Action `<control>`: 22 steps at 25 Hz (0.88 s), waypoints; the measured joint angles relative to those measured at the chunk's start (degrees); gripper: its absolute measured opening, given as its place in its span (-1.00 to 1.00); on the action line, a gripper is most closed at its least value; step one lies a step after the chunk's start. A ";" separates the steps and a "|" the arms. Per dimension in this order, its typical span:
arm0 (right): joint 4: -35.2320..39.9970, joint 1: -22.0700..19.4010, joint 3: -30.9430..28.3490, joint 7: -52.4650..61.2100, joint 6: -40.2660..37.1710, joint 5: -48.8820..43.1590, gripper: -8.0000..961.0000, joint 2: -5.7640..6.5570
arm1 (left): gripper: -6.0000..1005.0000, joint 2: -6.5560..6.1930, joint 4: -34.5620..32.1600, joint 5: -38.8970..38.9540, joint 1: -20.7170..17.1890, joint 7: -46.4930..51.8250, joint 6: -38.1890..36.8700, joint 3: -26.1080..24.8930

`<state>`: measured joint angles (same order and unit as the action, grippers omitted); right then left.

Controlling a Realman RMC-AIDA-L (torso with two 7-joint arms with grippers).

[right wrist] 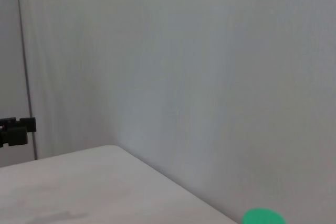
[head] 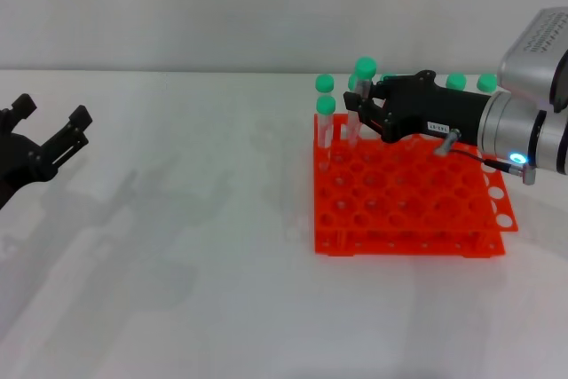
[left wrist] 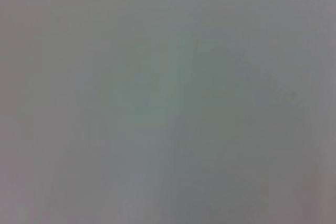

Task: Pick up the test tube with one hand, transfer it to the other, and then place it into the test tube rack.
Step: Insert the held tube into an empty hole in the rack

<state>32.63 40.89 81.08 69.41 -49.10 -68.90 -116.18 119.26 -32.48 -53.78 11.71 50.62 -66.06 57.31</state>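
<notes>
While right tool (head: 362,104) reached over rack's (head: 408,210) far-left corner, fingers pinched test tube (head: 364,86) below green cap; tube upright, long axis vertical, above holes. Left tool (head: 53,135) spread wide, empty, well apart across desk (head: 177,290). Right arm nearer.

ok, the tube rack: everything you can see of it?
The rack is bright orange-red plastic, square, two-tiered, with a grid of round holes. It sits flat on the white table, right of centre. Green-capped tubes stand upright along its far edge. The right gripper hovers over its back rows at a tube.
</notes>
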 joint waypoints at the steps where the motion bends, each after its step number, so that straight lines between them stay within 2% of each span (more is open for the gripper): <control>1: 0.00 0.04 0.01 -0.07 0.21 0.00 -0.44 -0.02 | 0.76 0.00 0.13 0.00 0.04 0.00 -0.17 -0.01; 22: -0.29 1.13 5.82 -0.65 7.41 1.75 -0.40 0.00 | 0.76 0.00 0.65 0.00 0.30 -0.12 -0.39 0.01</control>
<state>32.34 42.02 86.90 68.76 -41.69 -67.15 -116.19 119.26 -31.82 -53.79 12.02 50.50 -66.45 57.33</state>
